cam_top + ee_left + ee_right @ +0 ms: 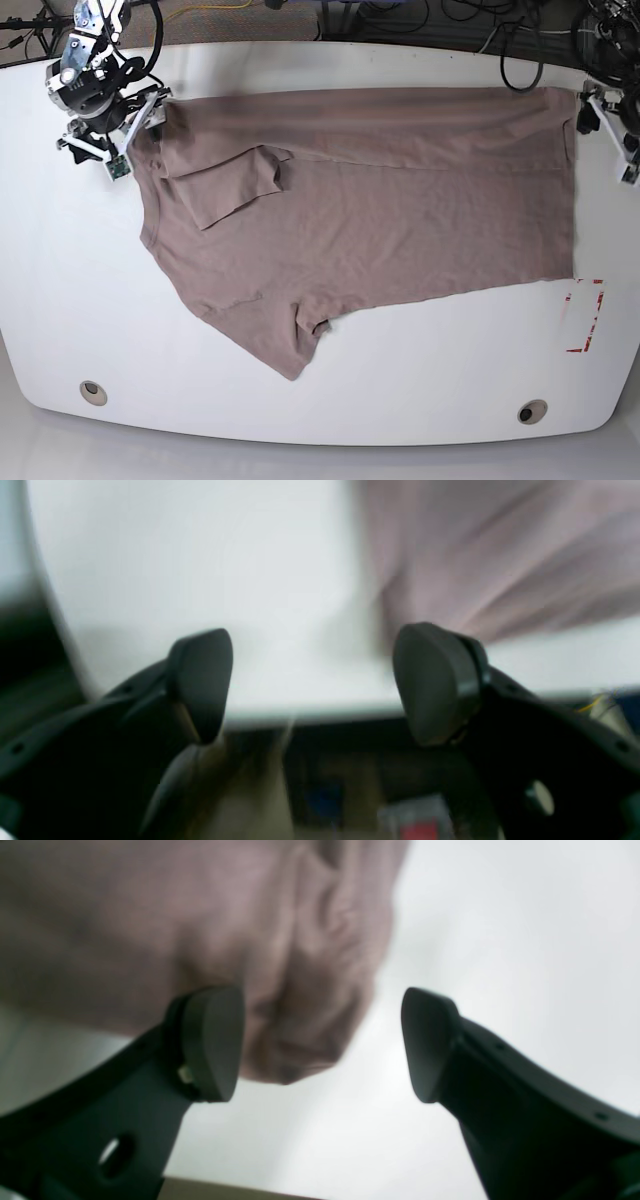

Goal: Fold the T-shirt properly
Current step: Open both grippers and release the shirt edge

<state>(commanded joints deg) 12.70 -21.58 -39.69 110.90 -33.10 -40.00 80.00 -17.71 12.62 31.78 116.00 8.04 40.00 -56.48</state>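
Note:
The dusty mauve T-shirt (380, 210) lies spread across the white table (420, 380). Its far strip is folded down over the body, and one sleeve (225, 185) is folded inward at the left. My right gripper (138, 130) hovers open at the shirt's far left corner. In the right wrist view the right gripper (320, 1040) holds nothing, and a wrinkled bunch of the T-shirt (300, 1005) lies beyond its fingers. My left gripper (603, 135) stands open at the shirt's far right corner. In the blurred left wrist view the left gripper (312, 680) is empty, with the T-shirt (500, 555) to its upper right.
Red tape marks (585, 315) sit on the table near the shirt's right hem. Two round holes (92, 392) (532, 411) lie near the front edge. Cables (520, 40) run along the far edge. The table edge (300, 715) shows close under the left gripper.

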